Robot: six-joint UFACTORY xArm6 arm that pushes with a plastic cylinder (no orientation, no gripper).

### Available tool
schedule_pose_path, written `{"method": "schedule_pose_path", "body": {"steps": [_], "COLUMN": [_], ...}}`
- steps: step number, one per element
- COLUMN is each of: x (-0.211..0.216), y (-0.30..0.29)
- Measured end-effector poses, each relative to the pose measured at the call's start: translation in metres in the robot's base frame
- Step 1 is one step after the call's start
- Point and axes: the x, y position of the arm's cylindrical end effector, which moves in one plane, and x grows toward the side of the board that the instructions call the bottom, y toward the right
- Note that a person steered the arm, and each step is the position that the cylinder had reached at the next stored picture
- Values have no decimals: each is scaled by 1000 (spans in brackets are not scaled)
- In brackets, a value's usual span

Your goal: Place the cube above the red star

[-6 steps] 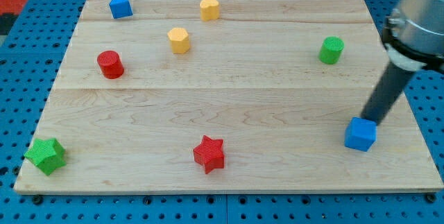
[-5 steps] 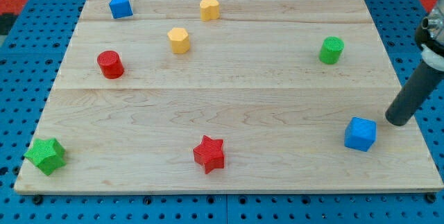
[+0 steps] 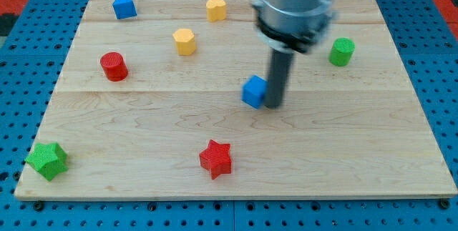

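Our rod has no fingers, so nothing is held; my tip (image 3: 275, 105) touches the blue cube (image 3: 253, 91) on its right side. We should push gently left until it sits directly above the red star (image 3: 216, 159).

Blue cube (image 3: 253, 91) mid-board, above & right of red star (image 3: 216, 159).

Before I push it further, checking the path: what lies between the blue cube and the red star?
Nothing: the camera view shows only bare board between the blue cube and the red star.
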Motion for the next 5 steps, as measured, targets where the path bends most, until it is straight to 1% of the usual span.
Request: {"method": "schedule_pose_path", "body": {"steps": [1,2,3,5], "x": [-26,0,-24,-32], "y": [-31,-55,-74,-74]}}
